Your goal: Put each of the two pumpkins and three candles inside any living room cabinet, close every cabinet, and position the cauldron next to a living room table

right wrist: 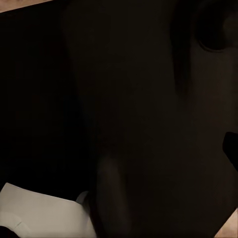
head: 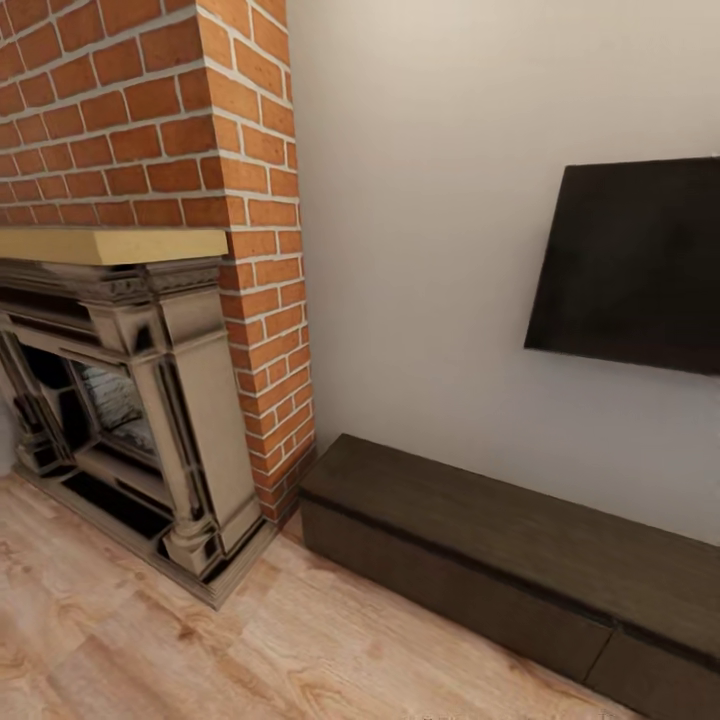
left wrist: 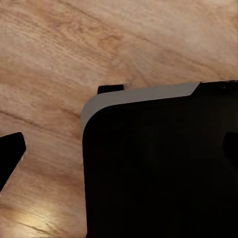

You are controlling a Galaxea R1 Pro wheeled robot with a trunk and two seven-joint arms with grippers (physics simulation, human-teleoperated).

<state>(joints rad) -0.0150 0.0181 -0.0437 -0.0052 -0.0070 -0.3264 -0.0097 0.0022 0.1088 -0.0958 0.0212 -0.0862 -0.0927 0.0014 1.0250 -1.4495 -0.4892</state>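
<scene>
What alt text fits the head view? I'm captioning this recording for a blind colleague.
A long, low, dark brown wood cabinet with its drawer fronts shut stands against a white wall, under a black wall TV. Left of it rises a red brick fireplace with a tan mantel, on a light wood plank floor.

Left gripper [left wrist: 59, 116] fingertips dark, apart — right wrist view mostly black.

Head view bright, soft; right wrist seemingly near-black.
</scene>
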